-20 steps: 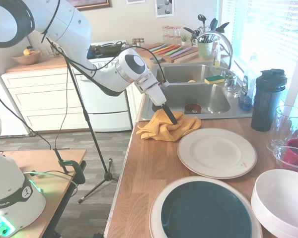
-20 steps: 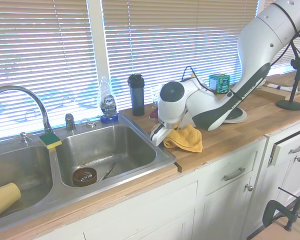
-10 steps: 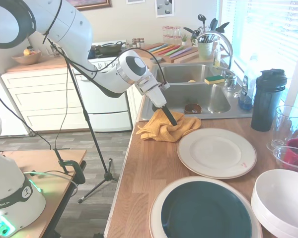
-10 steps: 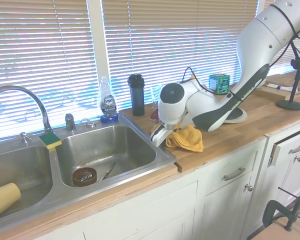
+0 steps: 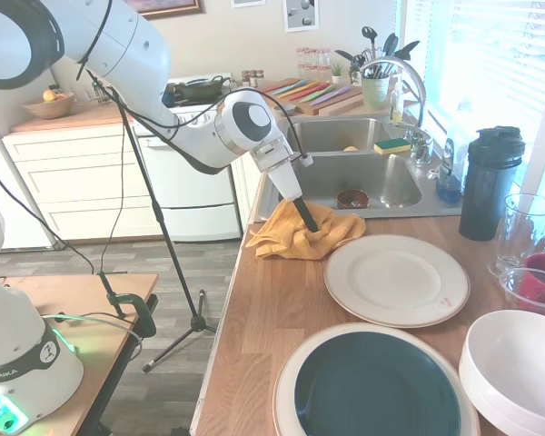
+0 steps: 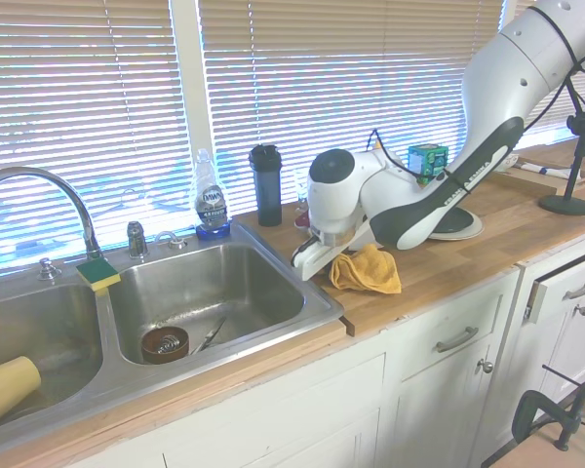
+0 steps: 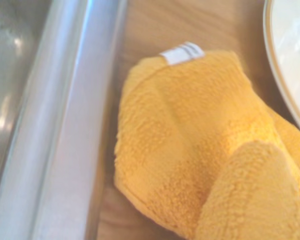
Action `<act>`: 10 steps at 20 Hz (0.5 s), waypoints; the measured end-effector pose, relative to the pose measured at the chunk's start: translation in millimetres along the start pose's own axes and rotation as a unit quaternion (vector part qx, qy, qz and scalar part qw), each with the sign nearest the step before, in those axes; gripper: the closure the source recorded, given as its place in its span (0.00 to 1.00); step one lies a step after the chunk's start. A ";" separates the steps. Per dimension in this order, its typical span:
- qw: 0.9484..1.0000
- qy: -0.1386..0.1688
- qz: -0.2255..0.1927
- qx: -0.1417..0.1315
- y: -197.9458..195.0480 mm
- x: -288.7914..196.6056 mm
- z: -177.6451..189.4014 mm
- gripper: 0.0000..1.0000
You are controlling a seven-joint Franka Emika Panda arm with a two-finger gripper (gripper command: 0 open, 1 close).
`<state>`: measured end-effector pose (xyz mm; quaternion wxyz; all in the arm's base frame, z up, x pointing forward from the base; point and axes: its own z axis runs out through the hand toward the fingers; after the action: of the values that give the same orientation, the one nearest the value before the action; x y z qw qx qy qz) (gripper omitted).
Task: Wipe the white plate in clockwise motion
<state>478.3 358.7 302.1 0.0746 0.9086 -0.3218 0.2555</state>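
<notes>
A white Franka arm reaches from the upper left of the first exterior view down to a wooden countertop [image 5: 272, 318], where its gripper [image 5: 311, 223] has its dark fingers closed into a crumpled yellow cloth [image 5: 295, 238], pinching a raised fold of it while the rest of the cloth lies on the wood. The cloth sits at the centre of that frame, just beside the near edge of a stainless-steel sink [image 5: 345, 173], and its right end lies close to the rim of the white plate [image 5: 395, 279]; whether the two touch cannot be told. The white plate, flat and cream-coloured with a thin tan rim line and a small reddish speck near its lower right edge, rests right of centre on the countertop. Below it, at the bottom of the frame, lies a larger plate with a dark teal centre [image 5: 374, 386], and stacked white bowls [image 5: 518, 372] fill the lower right corner. A dark bottle [image 5: 490, 182] and a clear glass [image 5: 524, 232] stand at the right edge. In the second exterior view the cloth [image 6: 368, 270] lies at centre beside the sink [image 6: 205, 292]. The wrist view shows the cloth [image 7: 190, 150] filling the middle, a white tag on it, with the plate's rim [image 7: 282, 75] at upper right.
</notes>
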 end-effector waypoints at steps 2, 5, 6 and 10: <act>1.000 -0.026 0.013 -0.007 -0.3 8.0 -1.5 1.00; 0.997 -0.063 0.037 -0.018 -1.5 25.2 -1.2 1.00; 0.996 -0.073 0.044 -0.021 -1.9 31.8 -1.0 1.00; 0.992 -0.102 0.073 -0.029 -4.6 64.6 -2.8 1.00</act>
<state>522.9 327.8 337.7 0.0490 0.9016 -0.4001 0.1568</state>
